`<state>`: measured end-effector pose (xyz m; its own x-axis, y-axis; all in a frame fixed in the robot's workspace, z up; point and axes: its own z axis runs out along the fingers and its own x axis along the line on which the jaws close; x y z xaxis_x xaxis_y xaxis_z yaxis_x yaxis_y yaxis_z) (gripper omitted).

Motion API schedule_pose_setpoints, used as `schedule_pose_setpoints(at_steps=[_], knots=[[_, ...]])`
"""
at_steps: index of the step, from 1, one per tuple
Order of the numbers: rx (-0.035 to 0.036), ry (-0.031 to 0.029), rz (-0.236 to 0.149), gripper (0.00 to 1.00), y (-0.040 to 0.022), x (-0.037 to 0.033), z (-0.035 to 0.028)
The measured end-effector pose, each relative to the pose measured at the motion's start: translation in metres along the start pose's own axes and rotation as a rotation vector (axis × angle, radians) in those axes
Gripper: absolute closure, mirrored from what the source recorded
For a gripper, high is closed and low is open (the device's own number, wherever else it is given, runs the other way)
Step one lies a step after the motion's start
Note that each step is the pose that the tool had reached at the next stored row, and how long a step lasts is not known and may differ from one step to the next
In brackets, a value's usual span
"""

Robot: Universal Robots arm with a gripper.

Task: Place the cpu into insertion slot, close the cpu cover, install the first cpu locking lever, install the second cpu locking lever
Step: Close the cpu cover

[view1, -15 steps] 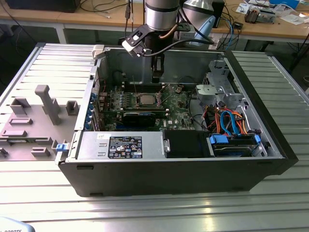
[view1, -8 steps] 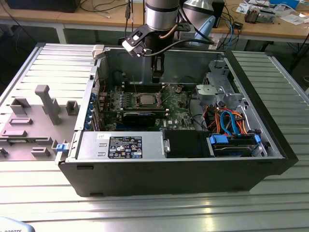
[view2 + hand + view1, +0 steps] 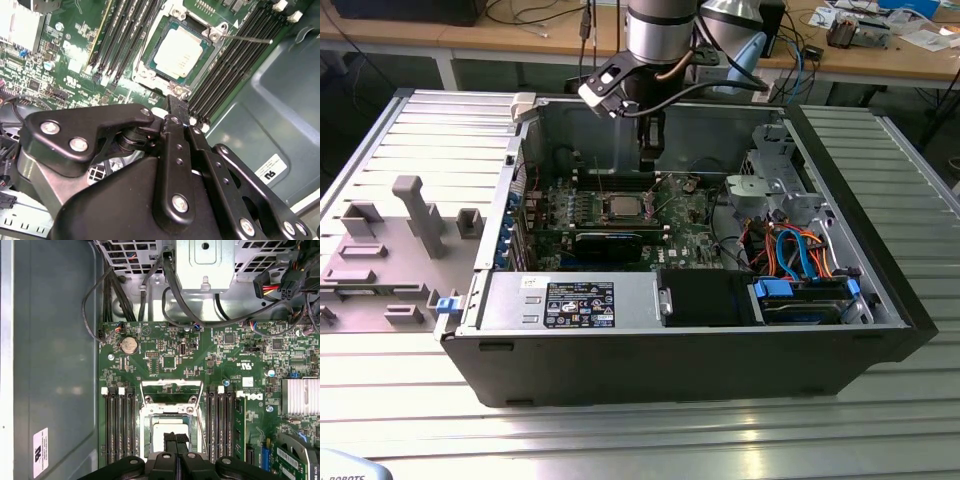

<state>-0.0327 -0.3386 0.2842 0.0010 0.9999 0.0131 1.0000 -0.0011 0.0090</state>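
Cpu [image 3: 178, 51] (square, dull silver) sits in dark-rimmed insertion slot [image 3: 148, 60].

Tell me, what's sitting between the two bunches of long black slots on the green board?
The cpu, resting in the insertion slot; both wrist views show it there.

You can see the green board [image 3: 202, 367] lying right under the gripper [image 3: 176, 437]. Long black slots [image 3: 112, 425] run close by on both sides of the gripper. A round silver battery [image 3: 129, 345] sits farther off on the board, and a ribbed silver block [image 3: 300, 396] is well off to one side. In the exterior view, blue and orange wires [image 3: 798, 250] lie well away from the gripper, toward the exterior view's right. Grey plastic shapes [image 3: 415, 210] stand on the metal table [image 3: 620, 440], far off toward the exterior view's left.
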Motion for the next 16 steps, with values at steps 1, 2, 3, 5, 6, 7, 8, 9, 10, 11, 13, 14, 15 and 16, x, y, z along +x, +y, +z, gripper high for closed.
schedule_pose_setpoints(at_steps=[1, 2, 3, 5, 6, 7, 8, 9, 10, 11, 13, 14, 15, 16], knots=[[0.0000, 0.0001, 0.000, 0.89, 0.0014, 0.0000, 0.0000], [0.0000, 0.0000, 0.000, 0.89, 0.0030, 0.0000, 0.0000], [0.0000, 0.0001, 0.000, 0.89, 0.0038, 0.0000, 0.0000], [0.0000, 0.0000, 0.000, 0.89, 0.0055, 0.0000, 0.0000], [0.0000, 0.0001, 0.000, 0.89, 0.0063, 0.0000, 0.0001], [0.0000, 0.0001, 0.000, 0.89, 0.0073, 0.0000, 0.0001], [0.0000, 0.0000, 0.000, 0.89, 0.0081, 0.0000, 0.0001], [0.0000, 0.0000, 0.000, 0.89, 0.0087, 0.0000, 0.0001], [0.0000, 0.0000, 0.000, 0.89, 0.0095, 0.0000, 0.0001], [0.0000, 0.0000, 0.000, 0.89, 0.0104, 0.0000, 0.0001], [0.0000, 0.0001, 0.000, 0.89, 0.0129, 0.0000, 0.0001], [0.0000, 0.0000, 0.000, 0.89, 0.0137, 0.0000, 0.0001], [0.0000, 0.0001, 0.000, 0.89, 0.0145, 0.0000, 0.0001], [0.0000, 0.0000, 0.000, 0.89, 0.0150, 0.0000, 0.0001]])
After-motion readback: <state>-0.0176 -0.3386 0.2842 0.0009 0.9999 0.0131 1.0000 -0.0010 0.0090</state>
